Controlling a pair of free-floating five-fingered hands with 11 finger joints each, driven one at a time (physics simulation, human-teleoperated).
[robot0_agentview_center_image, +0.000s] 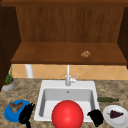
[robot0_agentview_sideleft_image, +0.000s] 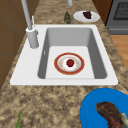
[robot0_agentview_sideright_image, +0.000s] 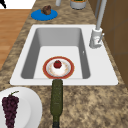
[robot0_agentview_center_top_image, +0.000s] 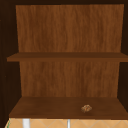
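The left hand (robot0_agentview_center_image: 26, 113) hangs at the front edge of the counter with fingers straight and spread, holding nothing, just beside a blue plate (robot0_agentview_center_image: 10, 113) carrying a brown piece of meat (robot0_agentview_center_image: 16, 106). The right hand (robot0_agentview_center_image: 96, 117) hovers at the sink's (robot0_agentview_center_image: 67, 86) front right corner with fingers curled in and holding nothing, close to a white plate (robot0_agentview_center_image: 120, 120) of dark grapes (robot0_agentview_center_image: 115, 114).

In the front view a red ball (robot0_agentview_center_image: 67, 115) looms large at the sink's front edge; I cannot tell what it rests on. The side views show a red-rimmed dish (robot0_agentview_sideleft_image: 69, 63) on the basin floor with a small red fruit (robot0_agentview_sideleft_image: 70, 62) at its centre. A dark green bottle (robot0_agentview_sideright_image: 56, 100) lies on its side on the counter between the sink and the white plate. A small brown lump (robot0_agentview_center_top_image: 86, 108) sits on the lower cabinet shelf (robot0_agentview_center_top_image: 50, 110).

The risk, as I judge it: the right hand sits so near the bottle and the plate of grapes that a careless sweep could roll the bottle or nudge the plate off the counter.
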